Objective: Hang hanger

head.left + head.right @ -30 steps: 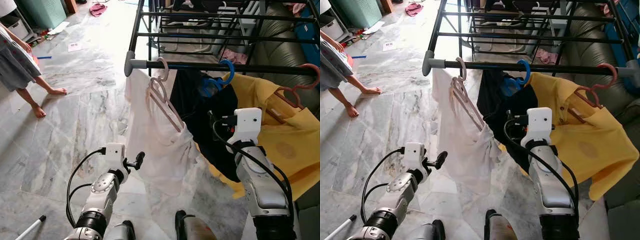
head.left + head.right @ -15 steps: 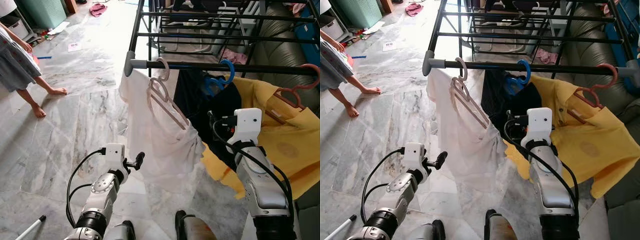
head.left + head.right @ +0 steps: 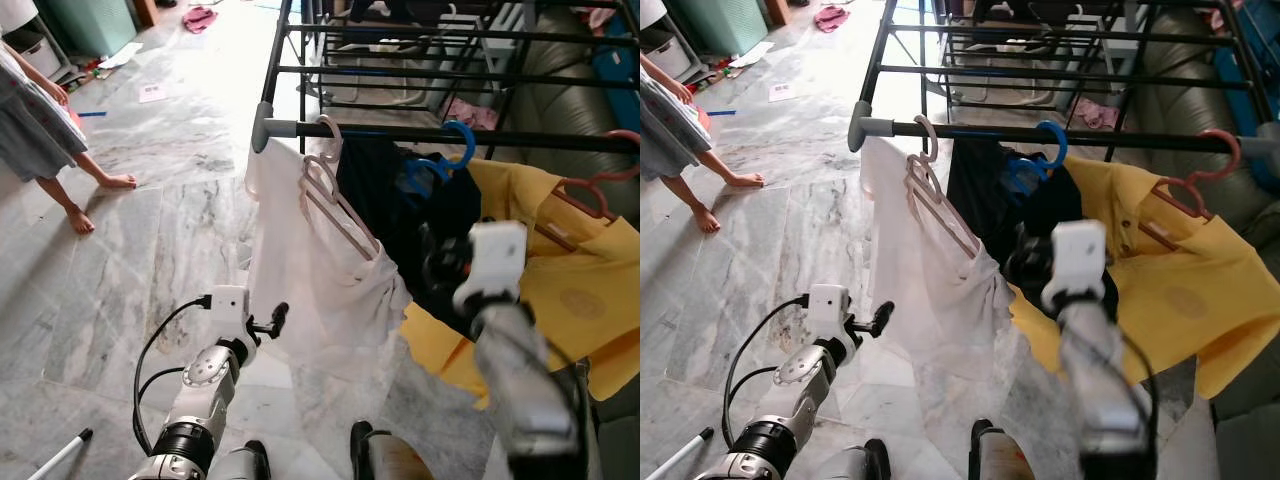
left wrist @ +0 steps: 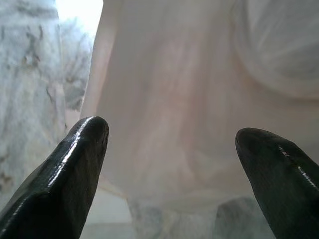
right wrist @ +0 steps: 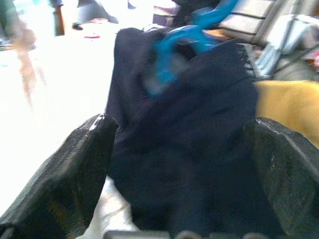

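Observation:
A pale pink hanger (image 3: 335, 205) carrying a white garment (image 3: 310, 290) hangs by its hook on the black rail (image 3: 520, 138) near the rail's left end. Beside it hang a blue hanger (image 3: 445, 155) with a dark garment (image 3: 400, 215) and a red hanger (image 3: 590, 190) with a yellow shirt (image 3: 590, 290). My left gripper (image 4: 172, 129) is open, low and just left of the white garment's hem. The right arm (image 3: 495, 290) is blurred in front of the dark garment. My right gripper (image 5: 183, 125) is open, with nothing held, facing the dark garment (image 5: 189, 149).
A barefoot person (image 3: 40, 130) stands on the marble floor at the far left. More black rack bars (image 3: 400, 70) run behind the rail, and a dark sofa (image 3: 565, 100) sits at the right. A white stick (image 3: 60, 455) lies near my left foot.
The white garment on its hanger has swung sideways. My right arm is now blurred in motion. The left arm has kept still.

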Motion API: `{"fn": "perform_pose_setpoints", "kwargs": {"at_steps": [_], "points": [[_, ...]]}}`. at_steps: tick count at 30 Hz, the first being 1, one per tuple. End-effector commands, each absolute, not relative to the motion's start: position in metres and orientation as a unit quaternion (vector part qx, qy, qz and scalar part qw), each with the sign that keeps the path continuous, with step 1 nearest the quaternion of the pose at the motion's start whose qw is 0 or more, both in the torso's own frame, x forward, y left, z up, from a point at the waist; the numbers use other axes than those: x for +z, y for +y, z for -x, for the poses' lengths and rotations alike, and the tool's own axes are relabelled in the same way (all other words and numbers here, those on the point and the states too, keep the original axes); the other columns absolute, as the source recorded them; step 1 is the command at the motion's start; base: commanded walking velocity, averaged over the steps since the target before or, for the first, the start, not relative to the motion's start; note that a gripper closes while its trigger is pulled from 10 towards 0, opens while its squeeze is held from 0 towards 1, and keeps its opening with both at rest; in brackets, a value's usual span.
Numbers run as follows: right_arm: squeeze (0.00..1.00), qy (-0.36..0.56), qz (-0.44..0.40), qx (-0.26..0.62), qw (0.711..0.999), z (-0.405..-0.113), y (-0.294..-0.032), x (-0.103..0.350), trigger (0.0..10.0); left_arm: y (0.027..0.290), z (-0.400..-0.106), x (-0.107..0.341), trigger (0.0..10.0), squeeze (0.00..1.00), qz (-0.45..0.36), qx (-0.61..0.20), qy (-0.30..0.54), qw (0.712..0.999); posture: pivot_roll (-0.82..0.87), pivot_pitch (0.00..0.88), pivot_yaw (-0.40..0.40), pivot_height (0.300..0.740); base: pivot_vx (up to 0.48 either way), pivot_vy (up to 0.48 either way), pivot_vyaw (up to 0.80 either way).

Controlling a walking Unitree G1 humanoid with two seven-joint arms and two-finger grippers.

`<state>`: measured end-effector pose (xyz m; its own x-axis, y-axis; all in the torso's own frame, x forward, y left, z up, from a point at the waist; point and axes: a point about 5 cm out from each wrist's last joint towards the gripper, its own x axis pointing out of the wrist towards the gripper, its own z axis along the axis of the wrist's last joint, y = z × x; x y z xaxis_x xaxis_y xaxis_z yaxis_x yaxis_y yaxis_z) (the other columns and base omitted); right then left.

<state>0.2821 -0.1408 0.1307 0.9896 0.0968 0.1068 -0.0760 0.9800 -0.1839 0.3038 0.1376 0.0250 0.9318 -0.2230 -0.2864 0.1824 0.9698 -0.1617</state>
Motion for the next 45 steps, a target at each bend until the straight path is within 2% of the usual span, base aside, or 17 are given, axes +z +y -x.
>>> {"fn": "perform_pose_setpoints", "kwargs": {"at_steps": [1, 7, 8, 9, 10, 12, 13, 19, 45], "points": [[0.94, -0.085, 0.098, 0.038, 0.991, -0.283, -0.143, 0.141, 10.0, 0.140, -0.300, 0.020, 10.0, 0.00, 0.062, -0.095, 0.161, 0.980, -0.21, 0.193, 0.029, 0.740, 0.000, 0.000, 0.00], [0.92, -0.091, 0.100, 0.034, 0.990, -0.282, -0.143, 0.141, 10.0, 0.141, -0.301, 0.019, 10.0, 0.00, 0.060, -0.084, 0.167, 0.980, -0.21, 0.194, 0.029, 0.740, 0.000, 0.000, 0.00], [0.83, -0.093, 0.101, 0.034, 0.990, -0.281, -0.142, 0.141, 10.0, 0.142, -0.301, 0.019, 10.0, 0.00, 0.058, -0.083, 0.168, 0.981, -0.21, 0.194, 0.028, 0.740, 0.000, 0.000, 0.00], [0.67, -0.094, 0.102, 0.034, 0.990, -0.281, -0.142, 0.140, 10.0, 0.142, -0.301, 0.018, 10.0, 0.00, 0.057, -0.081, 0.169, 0.981, -0.21, 0.194, 0.028, 0.740, 0.000, 0.000, 0.00], [0.45, -0.093, 0.105, 0.035, 0.990, -0.280, -0.141, 0.139, 10.0, 0.142, -0.300, 0.018, 10.0, 0.00, 0.056, -0.079, 0.170, 0.981, -0.21, 0.194, 0.028, 0.740, 0.000, 0.000, 0.00], [0.45, -0.091, 0.107, 0.036, 0.989, -0.280, -0.141, 0.137, 10.0, 0.142, -0.300, 0.018, 10.0, 0.00, 0.056, -0.078, 0.170, 0.981, -0.21, 0.193, 0.028, 0.740, 0.000, 0.000, 0.00], [0.00, -0.089, 0.107, 0.036, 0.990, -0.280, -0.141, 0.136, 10.0, 0.142, -0.300, 0.017, 10.0, 0.00, 0.055, -0.076, 0.172, 0.981, -0.21, 0.195, 0.028, 0.740, 0.000, 0.000, 0.00], [0.00, -0.083, 0.104, 0.037, 0.990, -0.279, -0.141, 0.133, 10.0, 0.142, -0.299, 0.015, 10.0, 0.00, 0.049, -0.067, 0.178, 0.980, -0.21, 0.193, 0.024, 0.740, -0.048, 0.000, 0.00], [0.00, -0.073, 0.096, 0.032, 0.992, -0.280, -0.143, 0.128, 10.0, 0.144, -0.299, 0.013, 10.0, 0.00, 0.044, -0.063, 0.187, 0.979, -0.21, 0.196, 0.028, 0.740, -0.354, 0.000, 0.00]]}}
